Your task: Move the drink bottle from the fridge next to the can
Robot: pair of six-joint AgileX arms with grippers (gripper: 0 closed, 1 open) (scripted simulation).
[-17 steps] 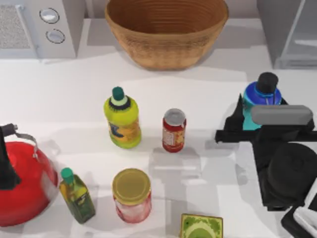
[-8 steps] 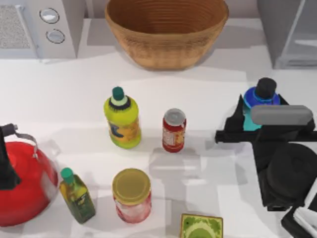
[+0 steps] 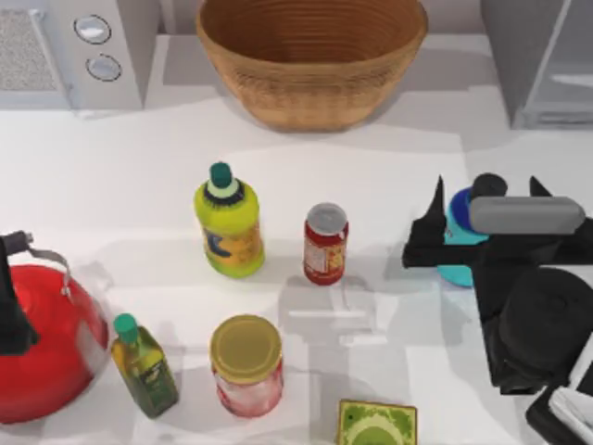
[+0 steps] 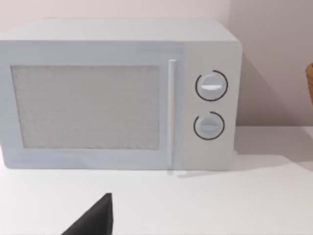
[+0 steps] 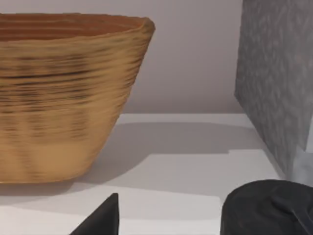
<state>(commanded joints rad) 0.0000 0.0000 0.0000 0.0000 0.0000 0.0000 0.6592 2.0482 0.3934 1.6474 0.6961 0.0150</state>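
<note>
Right tool [image 3: 484, 206] at right of frame, fingers spread around the drink bottle [image 3: 457, 222], grip not confirmed; the can [image 3: 325, 243] stands well left, mid-surface.

three bottles [image 3: 228, 222], one can [image 3: 325, 243], one jar [image 3: 246, 365], one basket [image 3: 311, 57], one kettle [image 3: 42, 338], one microwave [image 3: 74, 51]

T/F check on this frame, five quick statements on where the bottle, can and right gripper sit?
1. The drink bottle is inside the fridge. False: it is out on the table, in front of the fridge.
2. The right gripper is around the drink bottle. True.
3. The drink bottle touches the can. False: bare table lies between them.
4. The can stands upright. True.
5. The can sits in the basket. False: it is on the table.
</note>
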